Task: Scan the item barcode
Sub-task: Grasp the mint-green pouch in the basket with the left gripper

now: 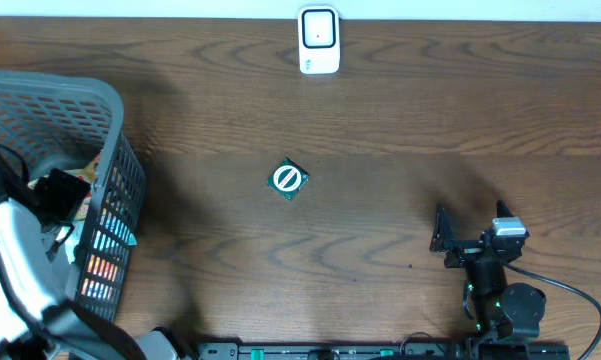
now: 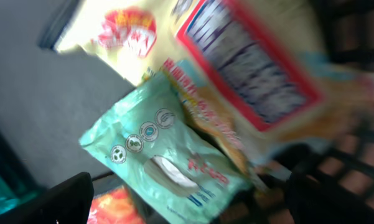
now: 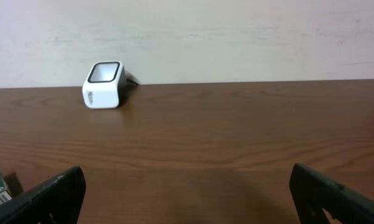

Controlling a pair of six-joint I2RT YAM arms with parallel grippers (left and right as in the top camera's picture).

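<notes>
In the grey basket, the left pincer hangs spread above a green packet, likely choosing the item to scan; a yellow bag overlaps it. A small green box lies mid-surface. The scanner stands at the far edge, and the right pincer idles spread.

The table is finished in dark brown wood grain. At 12 o'clock, the scanner is coloured white with a dark screen. The box is printed green with a white barred circle. At 9 o'clock, the basket is moulded in grey lattice; a mint-green pouch and a yellow, red-panelled packet are seen inside.
</notes>
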